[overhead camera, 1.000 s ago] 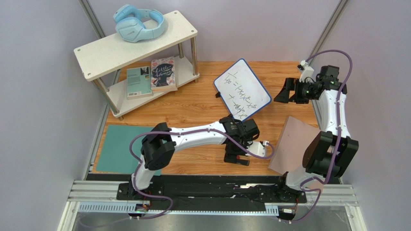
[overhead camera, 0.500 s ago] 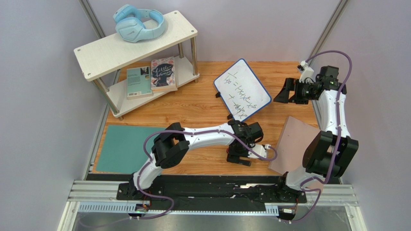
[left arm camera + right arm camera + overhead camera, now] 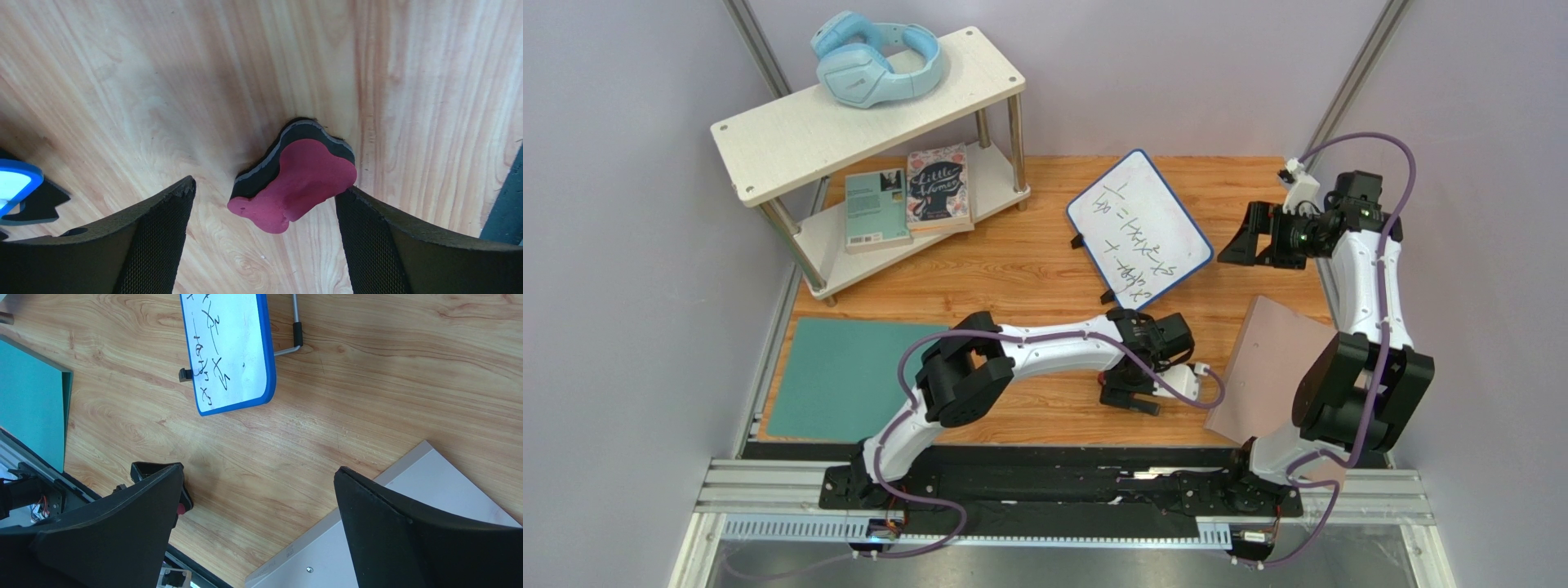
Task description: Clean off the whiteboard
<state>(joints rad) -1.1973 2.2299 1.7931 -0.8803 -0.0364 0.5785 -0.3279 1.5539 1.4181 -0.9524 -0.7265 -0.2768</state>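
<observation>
Left pincer (image 3: pixel 263 195): jaws spread, one finger on each side of a small eraser (image 3: pixel 301 174) that has a smooth red top on a dark pad. The eraser lies on the bare wood. The left finger is clearly apart from it. The right finger is just beside its edge; cannot tell whether they touch. Nothing is gripped.

Right pincer (image 3: pixel 1247 235): jaws spread wide, holding nothing.

Whiteboard (image 3: pixel 1139 228): at the far centre of the worktop (image 3: pixel 1038 263), turned at an angle, blue rim, dark marker writing across its face. The right wrist view shows a thin metal leg with a black tip (image 3: pixel 297 332) beside its edge. Nothing lies on the board.

Surroundings:
- Pinkish-tan flat box near the front right, partly behind the right arm.
- Teal flat box at the front left, well apart from the board.
- Two-tier shelf (image 3: pixel 946 92) at the far left, with blue headphones (image 3: pixel 879 59) on top and two books (image 3: pixel 906 196) on the lower tier.

Arm poses: the left arm lies low, with the elbow bent near the teal box and the forearm stretched rightward. Its wrist points down at the worktop, nearer than the board's near corner. The right arm stands up from its base, with its wrist turned left. Its pincer hangs just right of the board, apart from it.
</observation>
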